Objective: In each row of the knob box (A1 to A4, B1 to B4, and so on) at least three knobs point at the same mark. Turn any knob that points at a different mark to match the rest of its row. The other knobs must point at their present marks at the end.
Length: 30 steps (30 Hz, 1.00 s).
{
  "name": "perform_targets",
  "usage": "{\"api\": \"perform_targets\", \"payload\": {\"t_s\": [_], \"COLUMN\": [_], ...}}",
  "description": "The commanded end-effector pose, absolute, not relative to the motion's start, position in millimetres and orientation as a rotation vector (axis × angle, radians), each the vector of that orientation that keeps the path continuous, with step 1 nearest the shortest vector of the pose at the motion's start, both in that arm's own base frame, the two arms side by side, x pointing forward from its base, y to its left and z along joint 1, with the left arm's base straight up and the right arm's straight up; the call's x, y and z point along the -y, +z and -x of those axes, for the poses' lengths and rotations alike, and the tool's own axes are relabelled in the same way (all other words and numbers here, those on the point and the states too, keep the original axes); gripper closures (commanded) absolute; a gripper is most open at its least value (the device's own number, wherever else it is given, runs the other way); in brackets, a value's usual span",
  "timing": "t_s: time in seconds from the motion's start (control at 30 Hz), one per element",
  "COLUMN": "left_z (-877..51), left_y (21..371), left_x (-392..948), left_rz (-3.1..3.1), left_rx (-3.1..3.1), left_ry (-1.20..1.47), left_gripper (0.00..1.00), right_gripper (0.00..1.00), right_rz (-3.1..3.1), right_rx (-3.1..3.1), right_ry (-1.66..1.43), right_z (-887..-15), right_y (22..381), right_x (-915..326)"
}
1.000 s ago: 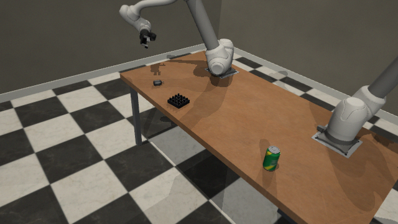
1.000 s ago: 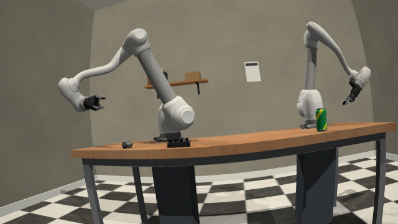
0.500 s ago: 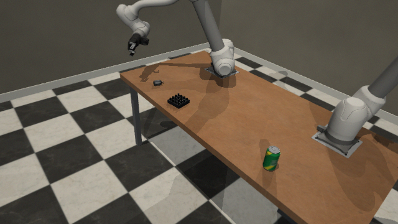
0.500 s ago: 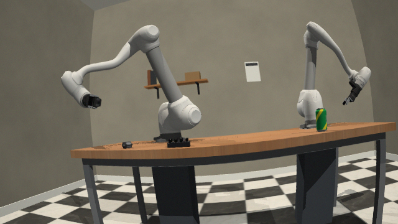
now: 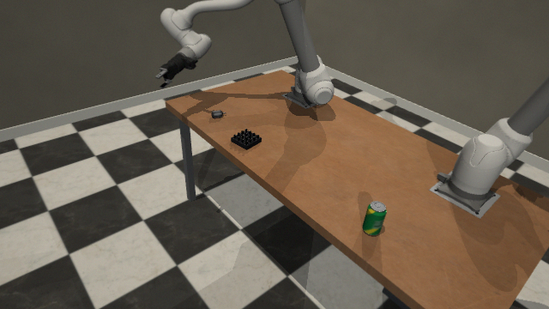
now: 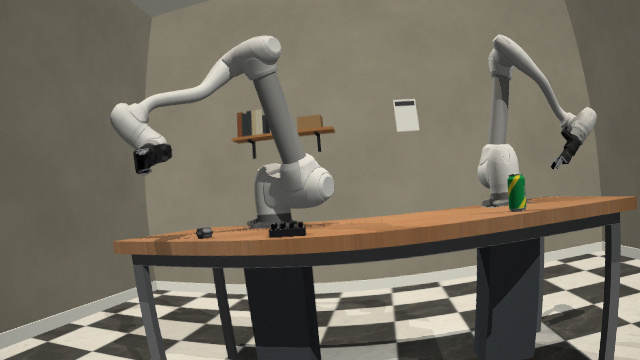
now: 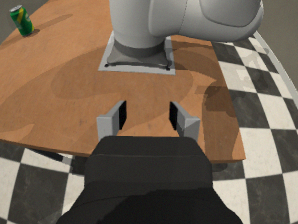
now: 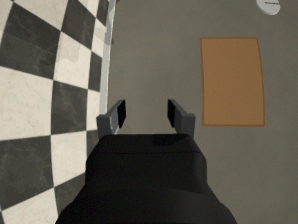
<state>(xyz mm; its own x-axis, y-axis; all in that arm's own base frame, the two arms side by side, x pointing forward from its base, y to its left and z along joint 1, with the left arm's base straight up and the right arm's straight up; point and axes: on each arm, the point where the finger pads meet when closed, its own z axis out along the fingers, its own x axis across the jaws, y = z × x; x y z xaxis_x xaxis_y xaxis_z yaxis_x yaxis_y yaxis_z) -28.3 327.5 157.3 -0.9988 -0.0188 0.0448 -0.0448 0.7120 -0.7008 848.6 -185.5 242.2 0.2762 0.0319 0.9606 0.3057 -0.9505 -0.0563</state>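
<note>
The black knob box [image 5: 244, 143] [image 6: 287, 231] sits near the table's long edge, its short black knobs standing up. It is too small in these views to tell where any knob points. My right gripper [image 5: 161, 81] [image 6: 142, 168] [image 8: 146, 108] is open and empty, held high beyond the table's end, well away from the box and turned away from it. My left gripper [image 6: 556, 165] [image 7: 147, 110] is open and empty, high over the other end of the table, far from the box. Neither wrist view shows the box.
A small dark grey object [image 5: 217, 114] [image 6: 204, 232] lies near the box, toward the table's end. A green can [image 5: 374, 220] [image 6: 516, 192] [image 7: 22, 21] stands upright near the left arm's base [image 5: 472, 189]. The right arm's base [image 5: 306, 98] stands behind the box.
</note>
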Motion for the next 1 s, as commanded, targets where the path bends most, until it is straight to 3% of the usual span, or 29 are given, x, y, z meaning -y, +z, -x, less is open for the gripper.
{"api": "perform_targets", "payload": {"t_s": [0.0, 0.6, 0.97], "left_z": [27, 27, 27], "left_y": [159, 159, 159], "left_x": [-324, -324, -324], "left_rz": [-0.051, -0.051, -0.051], "left_rx": [2.877, 2.877, 2.877], "left_ry": [1.191, 1.191, 1.191], "left_gripper": [0.00, 0.00, 0.00], "right_gripper": [0.00, 0.00, 0.00], "right_rz": [2.378, 2.509, 2.502], "right_rx": [0.154, -0.649, -1.196], "right_ry": [-1.706, -1.393, -1.016], "right_z": [-865, -887, -839], "right_y": [240, 198, 150], "right_x": [178, 111, 31]}}
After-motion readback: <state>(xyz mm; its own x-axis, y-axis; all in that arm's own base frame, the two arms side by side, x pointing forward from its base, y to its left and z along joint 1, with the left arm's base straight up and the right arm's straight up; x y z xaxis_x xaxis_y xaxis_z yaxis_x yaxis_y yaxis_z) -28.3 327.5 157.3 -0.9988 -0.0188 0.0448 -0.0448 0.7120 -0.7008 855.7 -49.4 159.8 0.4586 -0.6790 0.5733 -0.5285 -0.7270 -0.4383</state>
